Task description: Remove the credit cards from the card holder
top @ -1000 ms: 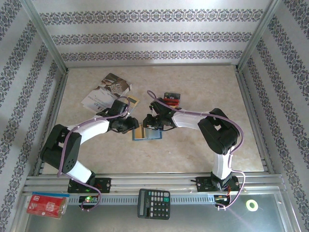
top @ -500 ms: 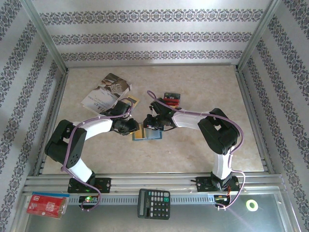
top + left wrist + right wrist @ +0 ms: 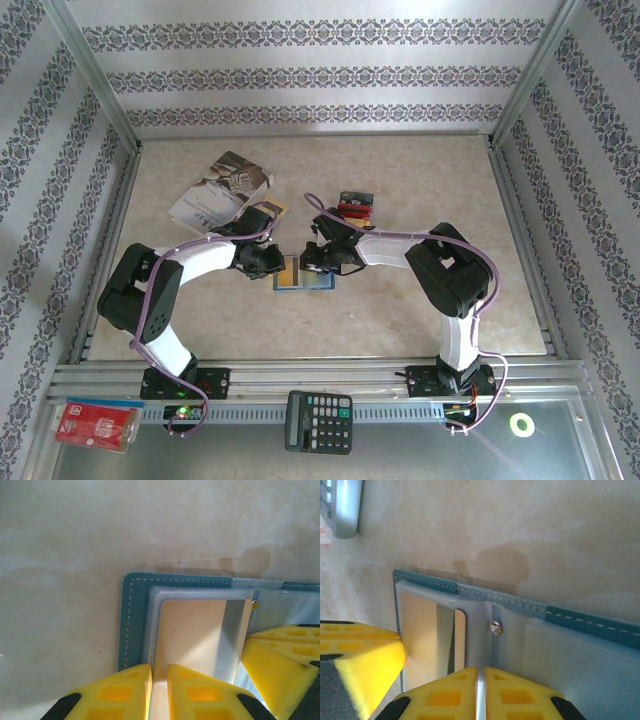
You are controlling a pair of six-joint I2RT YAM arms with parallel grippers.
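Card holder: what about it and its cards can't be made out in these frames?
- Top external: card holder half hidden by the left arm and right arm; card count too small to tell.
- Left wrist: tan card runs beneath yellow fingers, off the bottom edge; grip unclear.
- Right wrist: slots cut by the right edge; contents unclear.

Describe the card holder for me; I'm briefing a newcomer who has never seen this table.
Look at the middle of the beige marbled tabletop. There lies an open blue bifold wallet, flat, with a tan card in its clear pocket. Unlike the small red-and-black card stack farther back and the printed leaflets back left, it is blue with white stitching.
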